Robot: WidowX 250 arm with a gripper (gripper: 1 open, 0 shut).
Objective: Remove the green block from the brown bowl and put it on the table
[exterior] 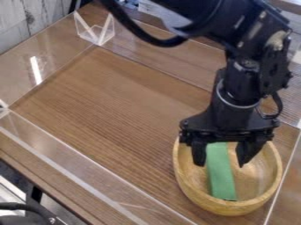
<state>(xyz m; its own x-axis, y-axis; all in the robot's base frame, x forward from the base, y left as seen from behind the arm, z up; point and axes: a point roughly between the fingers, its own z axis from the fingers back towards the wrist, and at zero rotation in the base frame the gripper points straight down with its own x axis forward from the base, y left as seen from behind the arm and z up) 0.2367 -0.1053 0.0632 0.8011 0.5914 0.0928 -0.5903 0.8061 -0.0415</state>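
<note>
The green block point(221, 178), a flat mid-green bar, lies inside the brown bowl point(188, 180), a wide light-tan wooden bowl at the table's near right corner. My black gripper point(224, 151) hangs open directly over the bowl. Its two fingers point(202, 153) straddle the far end of the block, one on each side, reaching down past the rim. Nothing is clamped between them. The block's near end shows clearly; its far end is partly hidden by the gripper. The table point(118, 97) is brown wood grain.
Clear acrylic walls point(70, 180) run along the table's edges. A small clear acrylic stand point(94, 31) sits at the far left corner. The black arm point(241, 61) reaches in from the upper right above the bowl.
</note>
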